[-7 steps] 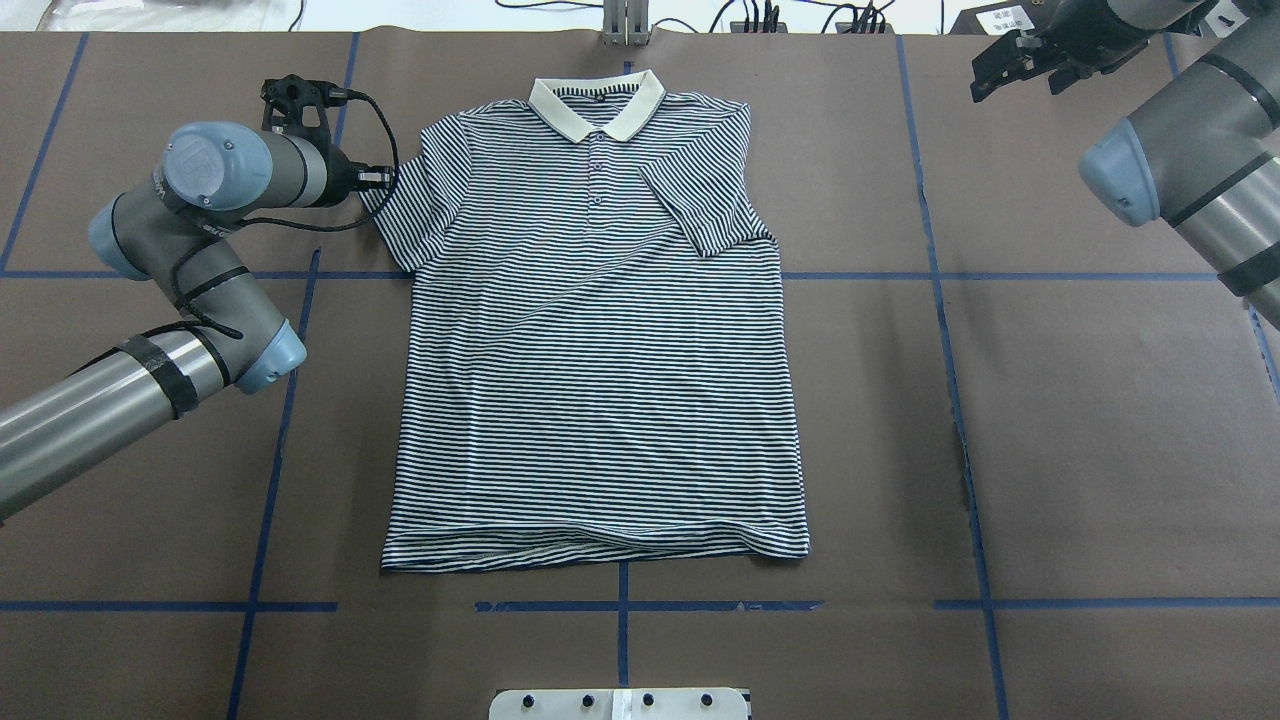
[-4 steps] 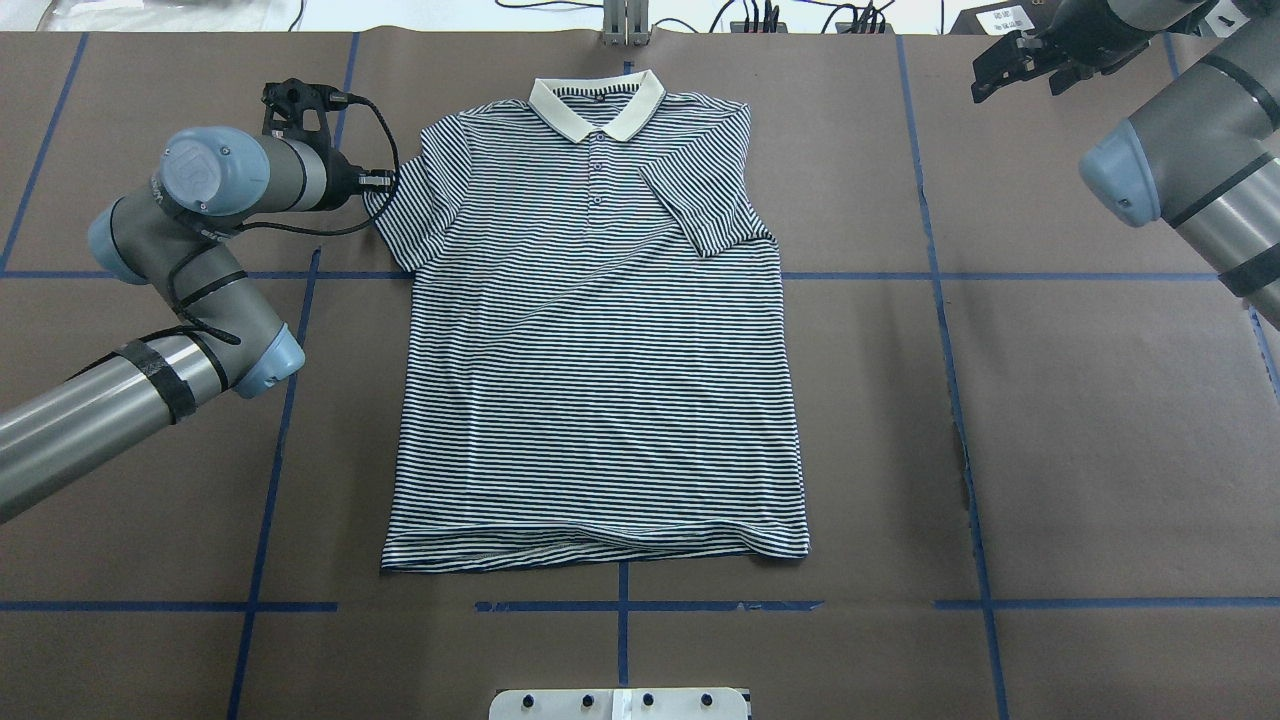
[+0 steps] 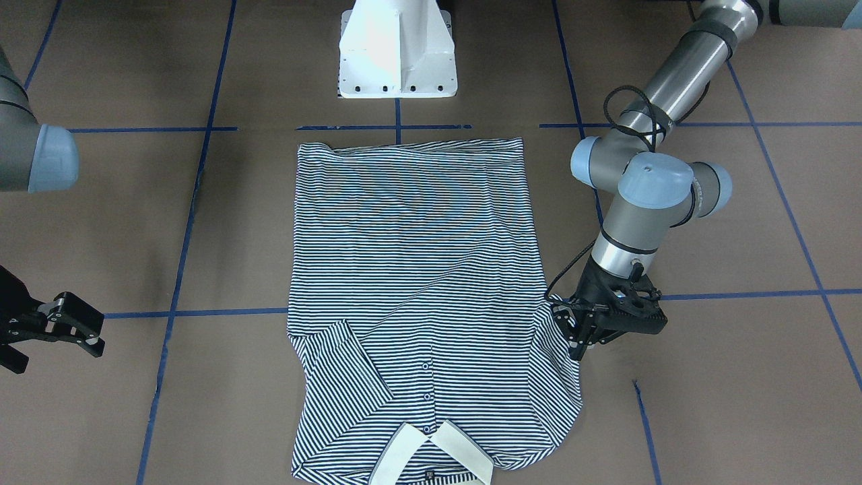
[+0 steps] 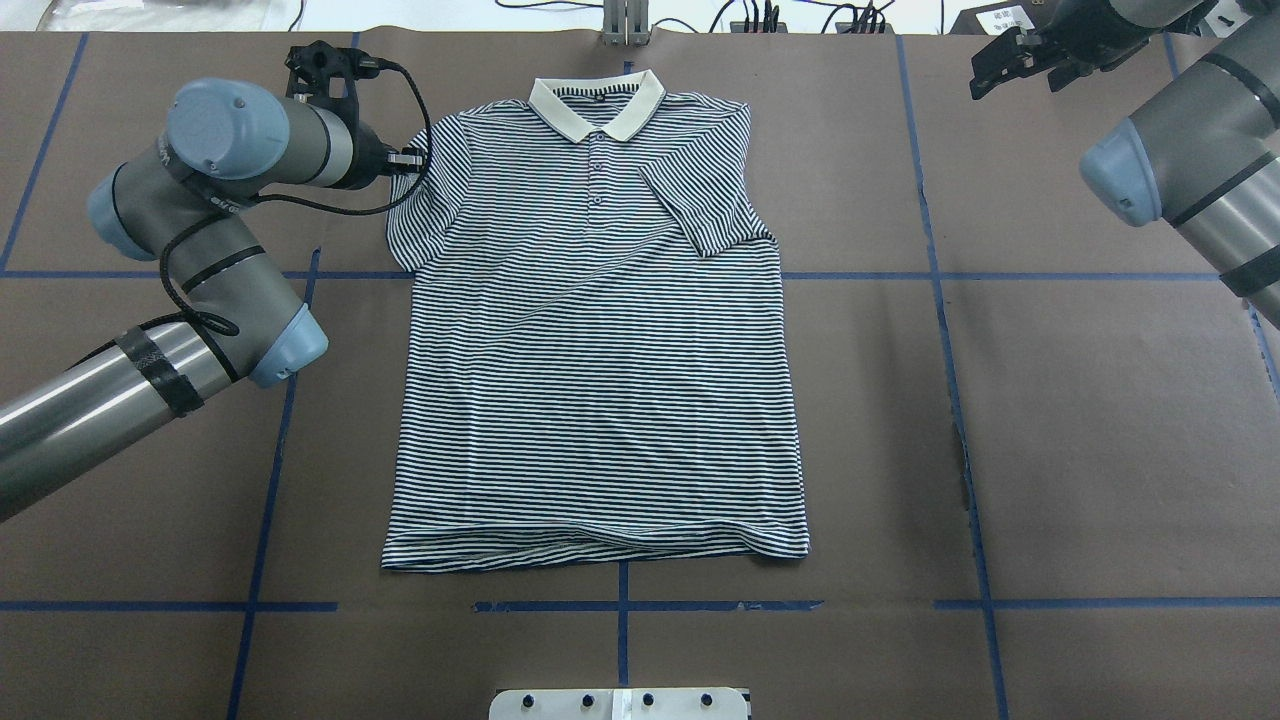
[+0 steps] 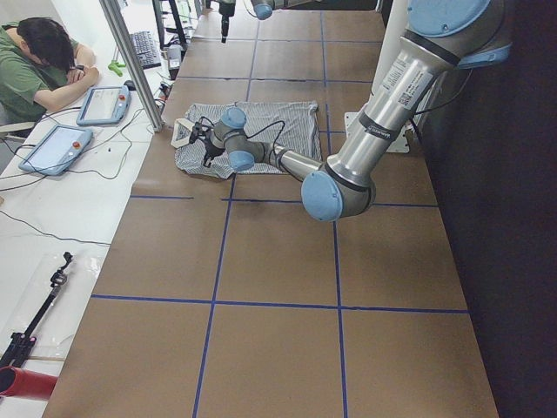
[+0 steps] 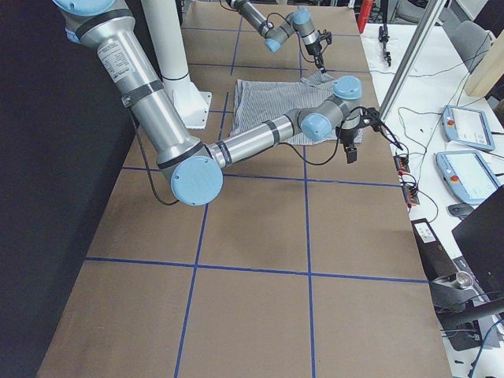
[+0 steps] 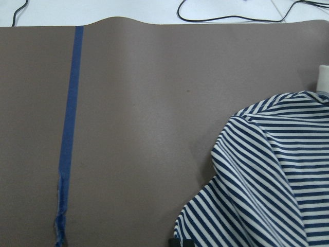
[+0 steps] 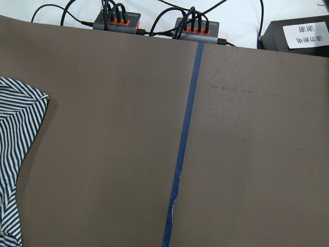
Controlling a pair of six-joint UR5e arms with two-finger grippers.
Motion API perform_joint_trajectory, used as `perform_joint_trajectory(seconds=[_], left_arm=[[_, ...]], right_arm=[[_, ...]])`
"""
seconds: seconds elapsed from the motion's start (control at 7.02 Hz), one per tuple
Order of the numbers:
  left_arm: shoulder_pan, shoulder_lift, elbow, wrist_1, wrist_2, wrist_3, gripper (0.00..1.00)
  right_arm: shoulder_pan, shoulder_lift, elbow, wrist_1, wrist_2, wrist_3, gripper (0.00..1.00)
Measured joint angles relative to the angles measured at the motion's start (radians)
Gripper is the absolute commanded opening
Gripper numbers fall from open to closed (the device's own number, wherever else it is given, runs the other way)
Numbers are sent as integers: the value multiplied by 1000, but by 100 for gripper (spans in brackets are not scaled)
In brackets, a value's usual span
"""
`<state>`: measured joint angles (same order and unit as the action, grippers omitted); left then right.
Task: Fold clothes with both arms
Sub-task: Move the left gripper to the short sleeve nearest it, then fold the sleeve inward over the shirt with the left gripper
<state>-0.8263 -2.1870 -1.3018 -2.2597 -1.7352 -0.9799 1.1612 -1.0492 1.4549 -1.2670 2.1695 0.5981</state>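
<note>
Left gripper (image 3: pixel 574 337) closed, pointing down; right gripper (image 3: pixel 94 331) open, off to side.

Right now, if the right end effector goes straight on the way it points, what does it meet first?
For the right end effector, probably the brown table cover, close to the blue tape line; nothing shows before it. The shirt lies off to one side.

**Front view.** The bottom edge cuts the collar (image 3: pixel 431 458) of the shirt (image 3: pixel 417 269). The left edge cuts the right gripper (image 3: pixel 100 335) behind its spread fingers. The sleeve (image 3: pixel 562 377) covers the fingertips of the left gripper (image 3: pixel 576 345), which pinches it.

**Left wrist view.** A dark sliver (image 7: pixel 180 242) at the bottom edge shows too little to identify.

**Right wrist view.** The label (image 8: pixel 308 35) carries print too small to read.
</note>
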Motion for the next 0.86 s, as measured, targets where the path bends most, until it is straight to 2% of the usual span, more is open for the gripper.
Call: perform_joint_trajectory(seconds=[0.14, 0.29, 0.43, 0.57, 0.71, 0.86], left_arm=[[6, -31, -56, 123, -1, -25, 0], [24, -90, -51, 210, 2, -73, 0], [54, -166, 10, 251, 19, -122, 0], [85, -238, 94, 262, 51, -167, 29], [104, -281, 157, 261, 73, -189, 99], [114, -298, 185, 261, 82, -173, 100]], right_arm=[[0, 0, 1, 0, 0, 3, 100], [0, -1, 2, 0, 0, 4, 100], [-1, -2, 2, 0, 0, 5, 100], [-2, -3, 2, 0, 0, 5, 100], [-3, -3, 2, 0, -1, 6, 100], [-5, -3, 2, 0, -1, 7, 100]])
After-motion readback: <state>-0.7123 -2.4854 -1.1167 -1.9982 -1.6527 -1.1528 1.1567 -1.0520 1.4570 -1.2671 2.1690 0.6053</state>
